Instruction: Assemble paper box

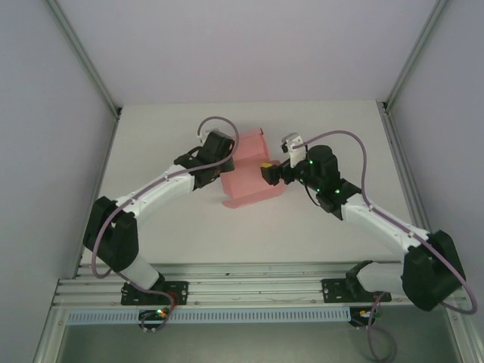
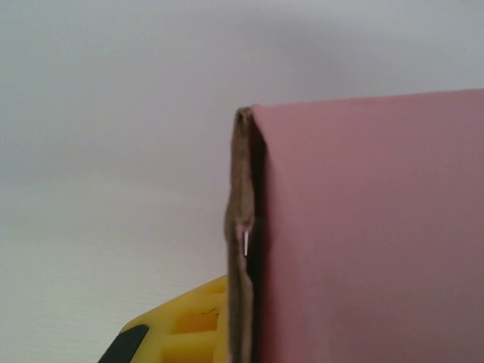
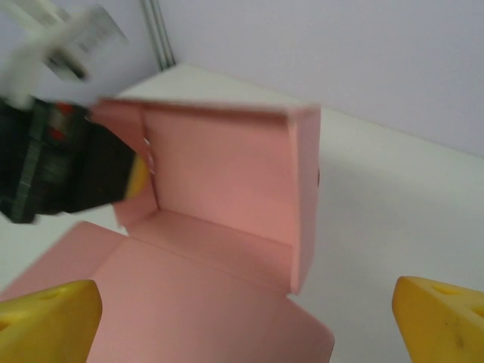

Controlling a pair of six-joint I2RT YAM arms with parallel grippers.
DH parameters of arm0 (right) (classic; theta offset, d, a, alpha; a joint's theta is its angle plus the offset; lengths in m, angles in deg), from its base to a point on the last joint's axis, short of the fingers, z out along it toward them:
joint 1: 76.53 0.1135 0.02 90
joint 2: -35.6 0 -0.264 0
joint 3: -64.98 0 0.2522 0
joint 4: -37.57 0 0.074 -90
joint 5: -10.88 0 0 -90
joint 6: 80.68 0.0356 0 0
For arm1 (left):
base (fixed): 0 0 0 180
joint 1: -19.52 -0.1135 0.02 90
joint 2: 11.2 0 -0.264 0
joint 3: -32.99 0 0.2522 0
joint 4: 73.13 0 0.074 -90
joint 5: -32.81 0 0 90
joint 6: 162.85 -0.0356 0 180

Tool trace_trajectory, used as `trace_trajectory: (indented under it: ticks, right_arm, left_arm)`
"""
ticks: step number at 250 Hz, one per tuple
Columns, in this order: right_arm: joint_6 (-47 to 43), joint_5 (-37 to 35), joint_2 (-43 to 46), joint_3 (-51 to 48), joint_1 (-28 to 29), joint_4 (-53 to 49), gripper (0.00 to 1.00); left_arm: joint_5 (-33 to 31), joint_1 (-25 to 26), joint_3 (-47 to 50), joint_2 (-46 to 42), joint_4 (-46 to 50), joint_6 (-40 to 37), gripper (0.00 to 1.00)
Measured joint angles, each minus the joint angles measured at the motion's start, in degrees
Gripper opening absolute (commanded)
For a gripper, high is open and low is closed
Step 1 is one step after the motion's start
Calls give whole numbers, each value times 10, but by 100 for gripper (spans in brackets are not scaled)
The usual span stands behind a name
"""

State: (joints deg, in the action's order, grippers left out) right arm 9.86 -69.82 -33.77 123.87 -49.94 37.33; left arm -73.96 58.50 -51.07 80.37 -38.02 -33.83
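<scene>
Paper box (image 1: 249, 178): pink card, middle of table (image 1: 318, 234), half-folded; some walls raised, front panel flat.
Left gripper (image 1: 225, 168): clamped on box's left-side wall.
Right gripper (image 1: 268, 172): fingers spread wide, holding nothing, over box's right edge.
Step, judged: raising walls.
Next, likely: left gripper opens and lets go of box.

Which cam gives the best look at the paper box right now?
Right wrist: the paper box faces it, raised walls and flat panel both visible, though slightly blurred. Top external shows it small and partly covered. Left wrist has a close-up of one panel and its edge.
</scene>
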Motion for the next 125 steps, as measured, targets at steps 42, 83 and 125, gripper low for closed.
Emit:
trace_trajectory:
  ticks: [42,83,125]
  right_arm:
    - [56,-44,88,1,-21,-61,100]
    - [134,-115,135,18,-91,-188,100]
    - [182,-136,168,-4,-135,-278,100]
  left_arm:
    - [35,-18,-38,16,38,-151,0]
    - [116,-49,-117,42,128,-353,0]
    - [138,-21,-228,114,256,-568,0]
